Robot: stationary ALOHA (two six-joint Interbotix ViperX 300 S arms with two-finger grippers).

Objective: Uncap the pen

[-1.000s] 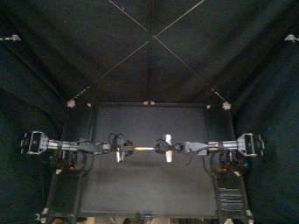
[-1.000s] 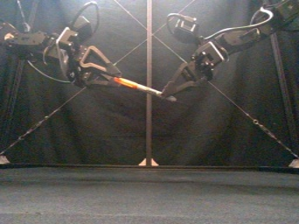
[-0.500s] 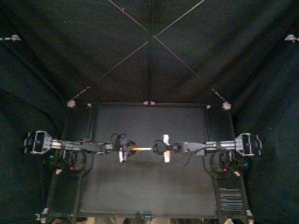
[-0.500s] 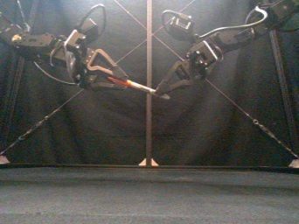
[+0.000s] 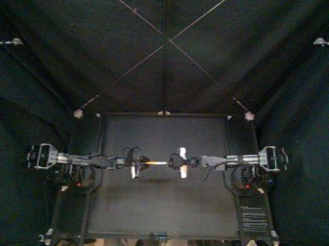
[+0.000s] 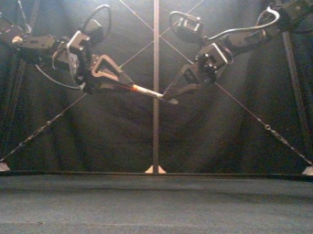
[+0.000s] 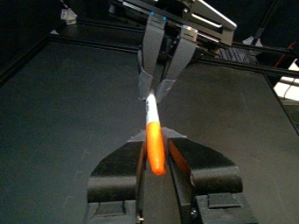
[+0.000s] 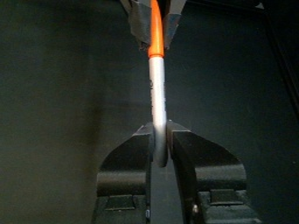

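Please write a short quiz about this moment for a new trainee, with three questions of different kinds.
1. True or false: the left gripper and the right gripper both grip the pen.
2. The pen's orange end sits in: A the left gripper, B the right gripper.
3. Fill in: the pen is held ____ the table, not on it.
Key: 1 false; 2 A; 3 above.

Top camera: high and far, angled down toward the back curtain [image 5: 164, 58]; table [image 5: 161, 207] fills the lower half of frame. Front camera: table-edge height, level, facing back. Wrist cameras: close, each sighting along its own jaws toward the other. All four views share the pen [image 5: 157, 164].
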